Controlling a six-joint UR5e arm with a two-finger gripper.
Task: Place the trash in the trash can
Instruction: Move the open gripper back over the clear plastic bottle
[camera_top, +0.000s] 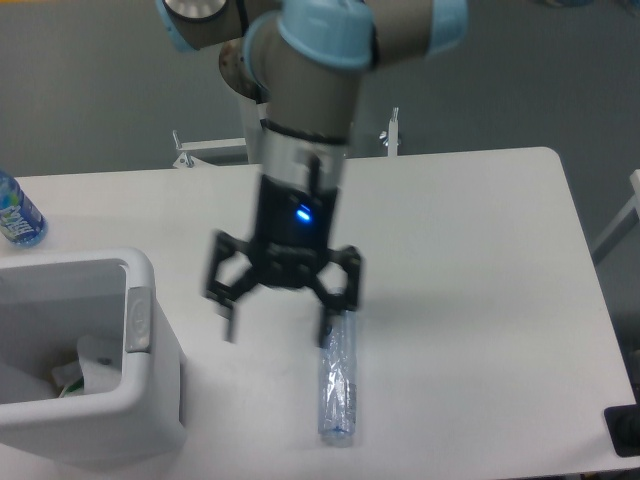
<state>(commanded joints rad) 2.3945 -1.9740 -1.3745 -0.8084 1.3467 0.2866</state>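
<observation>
A slim clear plastic bottle (338, 385) lies on the white table, lengthwise toward the front edge; its cap end is hard to make out. My gripper (280, 325) hangs open high above the table, its right finger over the bottle's far end, its left finger well to the left of it. It holds nothing. The white trash can (150, 400) stands at the front left, with a pale oval tab (137, 320) on its right wall. White items (95, 365) lie inside it; whether one is the packet I cannot tell.
A bottle with a blue-green label (17, 212) stands at the table's left edge, behind the bin. A dark block (625, 430) sits at the front right corner. A metal frame (215, 148) stands behind the table's far edge.
</observation>
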